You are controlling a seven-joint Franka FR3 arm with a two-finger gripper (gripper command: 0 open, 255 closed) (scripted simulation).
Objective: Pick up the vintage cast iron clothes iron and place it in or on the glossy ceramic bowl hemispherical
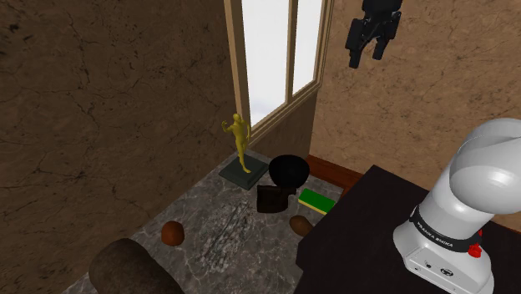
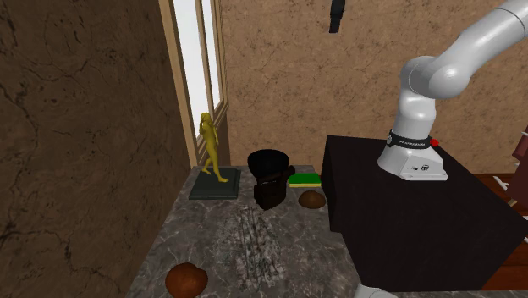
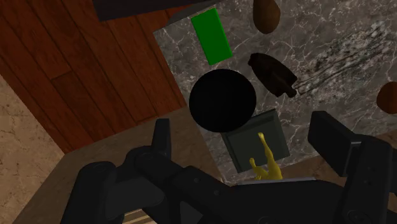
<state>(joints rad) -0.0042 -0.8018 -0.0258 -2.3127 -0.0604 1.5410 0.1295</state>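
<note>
Pincer (image 3: 247, 139) is released: both fingers spread wide, nothing between them, hanging high up by the wall. The clothes iron (image 3: 272, 74) is far below it on the marble-patterned top (image 1: 219, 219), a dark brown wedge just beside the black bowl (image 3: 222, 100). My read is that it's cast iron, so heavy, rigid and not fragile, but the weight will lever it out of a shallow pinch. I'd take it across the handle or the narrow body, centred over the mass, with the fingers well down. It's too dark to make out the handle from here. The bowl reads as glossy ceramic, so I'd set the iron in gently, since dropping it could chip the bowl. As for clutter under the pincer, a gold figurine (image 1: 240, 140) on a dark plinth (image 3: 256, 141) sits hard against the bowl's other side. It's tall and the likeliest thing to get clipped on the descent. A green flat block (image 3: 211, 35) and a brown lump (image 3: 267, 14) lie near the iron towards the black stand (image 2: 406, 216). A second brown lump (image 1: 173, 233) is well apart, so it's no issue. The way straight down to the iron looks open.
</note>
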